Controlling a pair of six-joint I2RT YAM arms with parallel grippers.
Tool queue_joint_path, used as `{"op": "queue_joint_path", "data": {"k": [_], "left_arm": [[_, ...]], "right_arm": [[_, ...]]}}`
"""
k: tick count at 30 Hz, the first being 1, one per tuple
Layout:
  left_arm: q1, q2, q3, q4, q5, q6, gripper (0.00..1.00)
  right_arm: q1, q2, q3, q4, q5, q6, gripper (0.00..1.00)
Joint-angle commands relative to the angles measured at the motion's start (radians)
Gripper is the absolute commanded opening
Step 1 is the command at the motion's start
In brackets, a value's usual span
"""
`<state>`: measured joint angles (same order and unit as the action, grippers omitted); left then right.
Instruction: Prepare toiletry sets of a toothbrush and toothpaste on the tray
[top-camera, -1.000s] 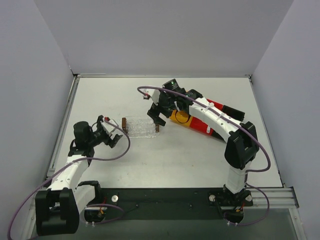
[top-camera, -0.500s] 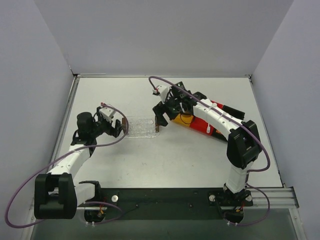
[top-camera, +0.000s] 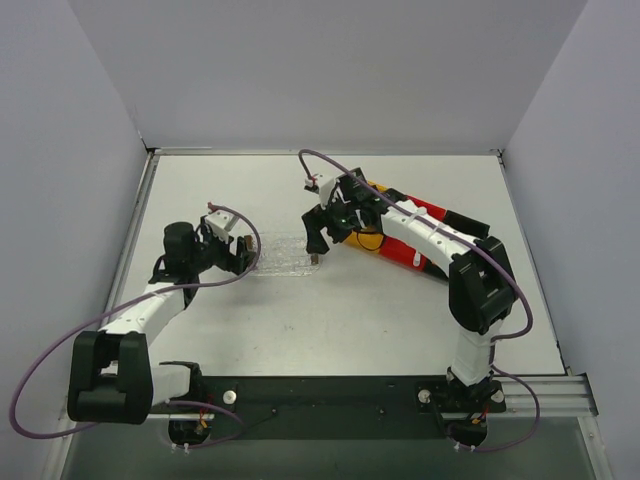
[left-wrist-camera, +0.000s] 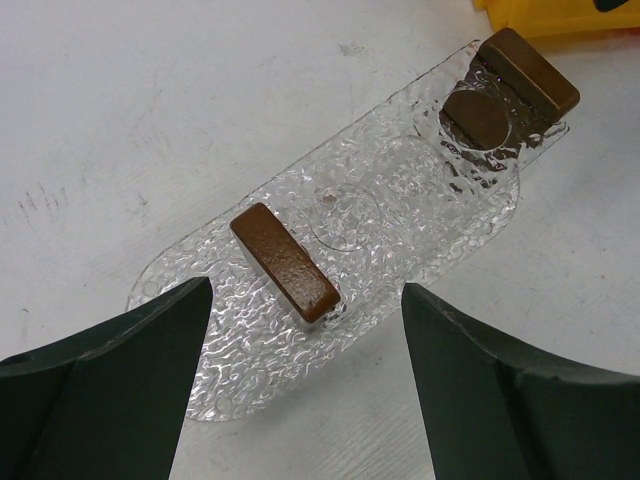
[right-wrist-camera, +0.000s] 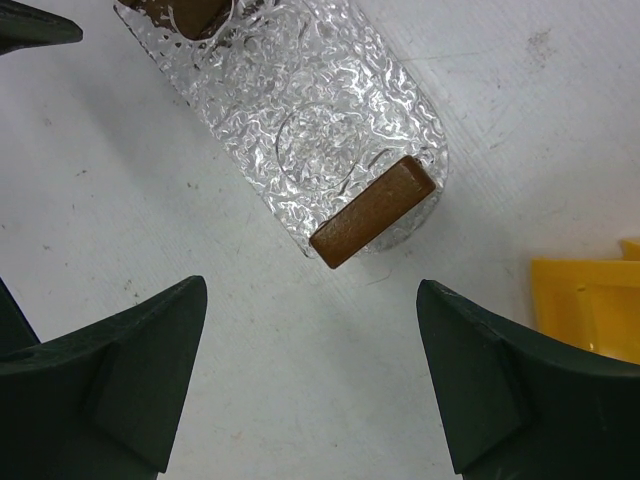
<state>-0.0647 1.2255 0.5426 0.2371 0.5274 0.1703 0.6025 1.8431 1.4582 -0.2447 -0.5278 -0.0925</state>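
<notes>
Tray (top-camera: 283, 254) lies flat mid-bench (top-camera: 350, 320), long axis running left to right between the two arms. It is clear dimpled plastic with a brown block at each end. It is empty: neither wrist view shows a toothbrush or toothpaste tube on it.

Left tool (top-camera: 238, 257) hangs over the tray's left end. In its wrist view (left-wrist-camera: 305, 288) the fingers are spread wide on either side of the near block (left-wrist-camera: 285, 262), and I see no contact and nothing held.

Right tool (top-camera: 316, 240) is over the opposite end. In its wrist view (right-wrist-camera: 310, 288) it is equally wide open and empty, with the end block (right-wrist-camera: 372, 212) centred ahead of the gap.

Judgement: each tool is lined up on a block because the blocks are the only solid, graspable parts, and the thin plastic (left-wrist-camera: 400, 200) would flex or slip. Two-ended placement suggests squaring or steadying the tray before loading.

Surroundings: a yellow bin (top-camera: 362, 237) sits just beside the tray's right end, its corner showing in the right wrist view (right-wrist-camera: 590, 300). A red bin (top-camera: 425, 212) is beyond it.

Obstruction: the right arm (top-camera: 415, 225) lies across both bins, so the overhead view cannot show their contents. I cannot tell where the brush and tubes are. The bin corner crowds the right end and could be struck if the tray is shifted that way.
</notes>
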Motion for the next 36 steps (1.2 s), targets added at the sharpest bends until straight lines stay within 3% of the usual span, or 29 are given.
{"op": "queue_joint_path", "data": {"k": [1, 15, 36], "left_arm": [[-0.004, 0.02, 0.053, 0.021, 0.014, -0.032, 0.87], [-0.009, 0.114, 0.08, 0.03, 0.083, -0.038, 0.87], [-0.01, 0.115, 0.091, 0.059, 0.005, -0.054, 0.87]], "right_arm": [[0.0, 0.028, -0.016, 0.031, -0.055, 0.053, 0.8], [0.01, 0.061, -0.03, 0.056, -0.098, 0.08, 0.77], [0.033, 0.117, 0.004, 0.068, -0.11, 0.069, 0.76]]}}
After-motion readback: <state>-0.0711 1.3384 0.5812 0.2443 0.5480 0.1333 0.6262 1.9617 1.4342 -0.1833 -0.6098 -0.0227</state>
